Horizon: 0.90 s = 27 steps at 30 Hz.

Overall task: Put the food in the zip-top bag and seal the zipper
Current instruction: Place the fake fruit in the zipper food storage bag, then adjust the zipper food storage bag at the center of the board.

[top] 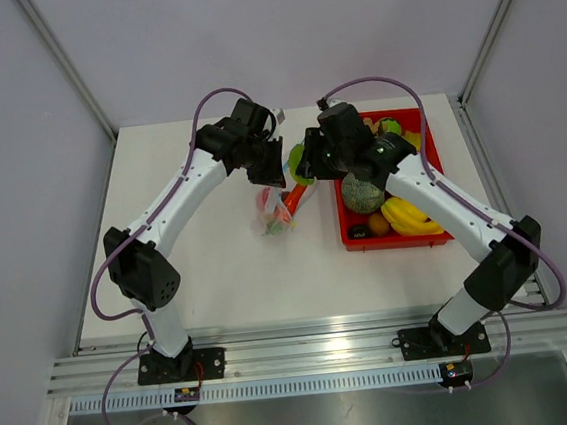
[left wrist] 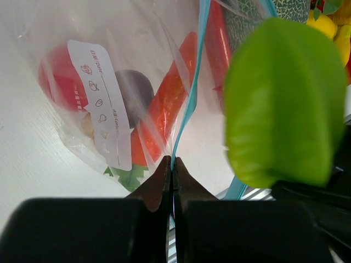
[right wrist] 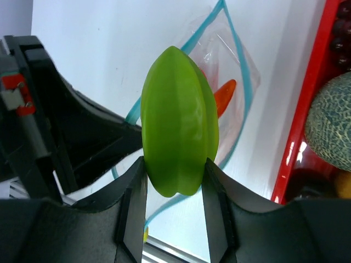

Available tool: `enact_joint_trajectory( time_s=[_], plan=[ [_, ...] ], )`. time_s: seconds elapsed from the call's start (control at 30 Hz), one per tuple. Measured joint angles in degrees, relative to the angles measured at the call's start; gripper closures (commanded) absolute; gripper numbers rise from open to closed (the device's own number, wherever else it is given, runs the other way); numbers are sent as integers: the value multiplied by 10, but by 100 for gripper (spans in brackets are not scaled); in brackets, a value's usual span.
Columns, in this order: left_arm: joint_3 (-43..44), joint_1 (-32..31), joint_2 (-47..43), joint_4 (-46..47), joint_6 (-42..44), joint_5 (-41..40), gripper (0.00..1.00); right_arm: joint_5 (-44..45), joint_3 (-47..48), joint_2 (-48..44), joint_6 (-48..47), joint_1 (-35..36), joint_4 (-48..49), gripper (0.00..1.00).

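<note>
The clear zip-top bag [top: 276, 213] lies on the table between the arms. It holds an orange-red carrot [left wrist: 164, 104], a red piece [left wrist: 60, 82], a dark round piece and leafy greens [left wrist: 129, 176]. My left gripper [left wrist: 173, 164] is shut on the bag's teal zipper strip [left wrist: 189, 93] and holds the mouth up. My right gripper [right wrist: 174, 175] is shut on a green ribbed toy fruit [right wrist: 179, 120], held just above the open bag mouth [right wrist: 241, 71]. The fruit also shows in the left wrist view [left wrist: 285, 104].
A red tray [top: 435, 236] stands right of the bag with a green melon [top: 362, 193], yellow bananas [top: 411, 216] and a small orange fruit [top: 379, 224]. Both arms crowd the middle back of the table. White walls close in the sides.
</note>
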Motion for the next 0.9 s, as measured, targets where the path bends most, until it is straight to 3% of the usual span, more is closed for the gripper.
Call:
enact_joint_trajectory(
  time_s=[0.03, 0.07, 0.13, 0.27, 0.43, 0.67, 0.9],
  plan=[
    [0, 0, 0, -1, 0, 0, 100, -2, 7, 14, 0, 2, 0, 50],
    [0, 0, 0, -1, 0, 0, 100, -5, 21, 33, -1, 3, -4, 31],
    [0, 0, -1, -3, 0, 0, 100, -6, 36, 52, -4, 5, -6, 26],
    [0, 1, -8, -4, 0, -1, 100, 2, 42, 61, -11, 7, -8, 24],
    [6, 2, -13, -7, 0, 0, 100, 53, 42, 28, -22, 7, -12, 32],
    [11, 3, -13, -7, 0, 0, 100, 68, -9, -28, -16, -33, -6, 33],
    [11, 3, -13, -7, 0, -1, 100, 16, -94, -24, 7, -42, 9, 25]
  ],
)
